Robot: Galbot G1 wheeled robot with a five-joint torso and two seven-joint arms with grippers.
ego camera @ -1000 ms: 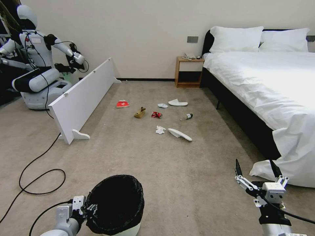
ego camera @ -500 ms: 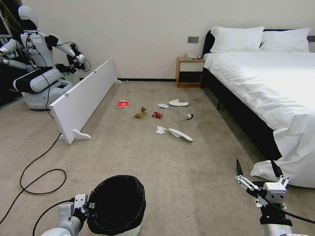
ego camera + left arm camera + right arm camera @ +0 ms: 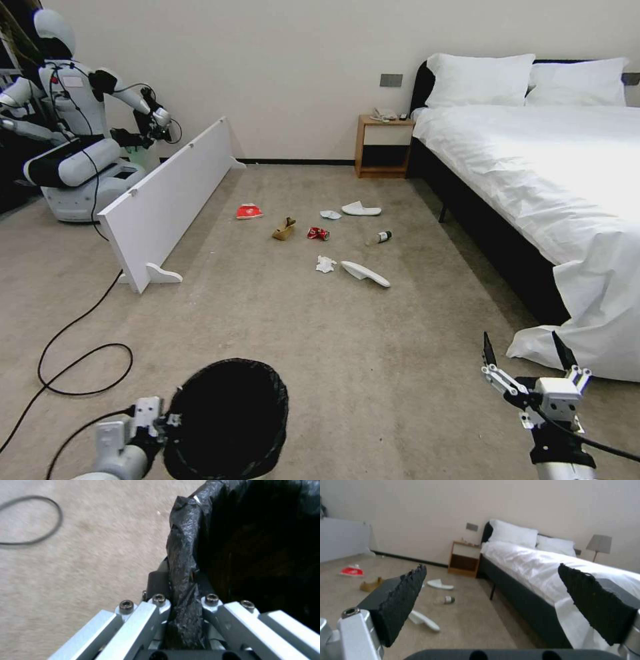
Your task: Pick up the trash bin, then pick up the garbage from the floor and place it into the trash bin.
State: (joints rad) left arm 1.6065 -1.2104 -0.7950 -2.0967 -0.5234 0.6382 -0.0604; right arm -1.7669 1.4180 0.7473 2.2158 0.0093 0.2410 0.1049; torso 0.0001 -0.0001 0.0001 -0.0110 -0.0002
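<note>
While the trash bin (image 3: 227,417) sits low at about seven o'clock in the head view, the left pincer (image 3: 172,421) is closed on its bag-covered rim at the bin's nine o'clock side. The right pincer (image 3: 527,360) waits at about five o'clock, its black fingers spread wide and empty, near the bed (image 3: 533,173). The garbage lies well ahead toward twelve o'clock on the floor (image 3: 373,347): a red-white packet (image 3: 249,211), a brown paper bag (image 3: 285,229), a red can (image 3: 318,233), a small bottle (image 3: 380,237), tissues (image 3: 326,264) and two slippers (image 3: 365,273).

In the left wrist view, the left pincer (image 3: 181,600) pinches the folded black liner and the wall under it, one finger outside and one inside the trash bin (image 3: 253,542). The bin looks light and stiff, but the liner is thin and slick, so I judge the hold safest with the hard rim well between the fingers, not the film alone.

In the right wrist view, the right pincer (image 3: 493,597) gapes open with nothing between its pads, facing the litter and the bed (image 3: 533,575). The pieces look light; the tissues are soft, the can firm enough to nip across its body.

Against the earlier frames, the bin and left pincer stand slightly farther toward the picture's left, and the right pincer slightly lower.
</note>
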